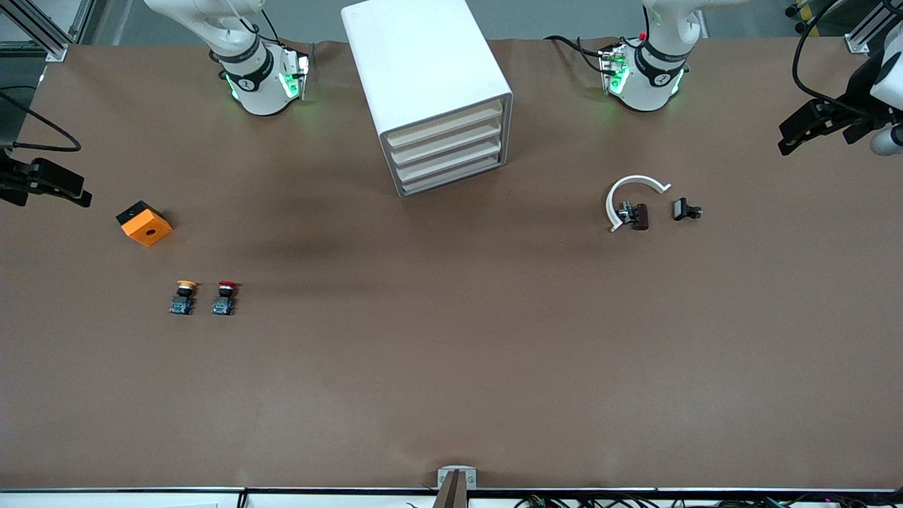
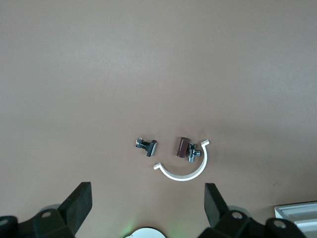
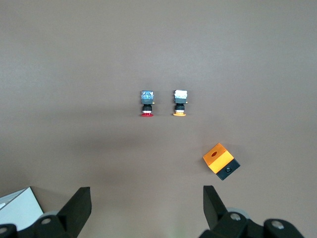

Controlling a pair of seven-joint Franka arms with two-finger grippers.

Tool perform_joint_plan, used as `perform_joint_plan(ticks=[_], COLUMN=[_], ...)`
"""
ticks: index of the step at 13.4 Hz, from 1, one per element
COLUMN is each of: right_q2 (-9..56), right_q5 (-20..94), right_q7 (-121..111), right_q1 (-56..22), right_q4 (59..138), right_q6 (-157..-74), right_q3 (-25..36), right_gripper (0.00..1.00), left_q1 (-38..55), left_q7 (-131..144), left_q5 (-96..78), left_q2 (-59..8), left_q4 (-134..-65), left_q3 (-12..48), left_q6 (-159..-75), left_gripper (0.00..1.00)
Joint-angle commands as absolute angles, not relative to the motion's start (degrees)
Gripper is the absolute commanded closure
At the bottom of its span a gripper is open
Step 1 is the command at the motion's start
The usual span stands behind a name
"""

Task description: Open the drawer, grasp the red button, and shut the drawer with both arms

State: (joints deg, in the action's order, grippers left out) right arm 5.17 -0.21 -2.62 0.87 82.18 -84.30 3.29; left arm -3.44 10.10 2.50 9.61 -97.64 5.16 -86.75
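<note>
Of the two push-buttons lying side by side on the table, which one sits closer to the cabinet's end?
The red button. The yellow button is alike in body but lies farther toward the right arm's end, nearer the orange block, away from the cabinet.

The cabinet is white with four cream drawer fronts, standing on a plain brown table. The button has a red cap on a black-and-blue body; the second button, at its 9 o'clock in the front view, has a yellow cap. The block is orange with a black side, the curved clip white, and both grippers' fingers black.
</note>
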Motion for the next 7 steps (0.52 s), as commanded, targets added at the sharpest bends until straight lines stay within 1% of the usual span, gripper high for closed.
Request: perform_joint_plan(ticks=[1,3,7], right_q2=[5.4,5.4,5.4], right_q5=[0.8,0.8,0.7], right_q7=[-3.0,-2.9,-3.0], right_q1=[0.6,0.4,0.5], right_q4=[81.7,81.8,81.7], right_q6=[-84.3,-85.6,-85.5], right_q3=[3.3,3.3,3.4], right_gripper=[0.0,0.0,0.0], left_q1=[-4.4,-4.3,-4.3], left_q7=[7.6,7.5,7.3], left_q5=[1.3,1.3,1.4], left_q2=[8.9,8.9,8.8], left_q4=[-96.2,-96.2,-96.2], left_q3=[4.7,4.3,4.3], left_q6=[-85.5,-85.4,-85.4], left_gripper=[0.0,0.0,0.0])
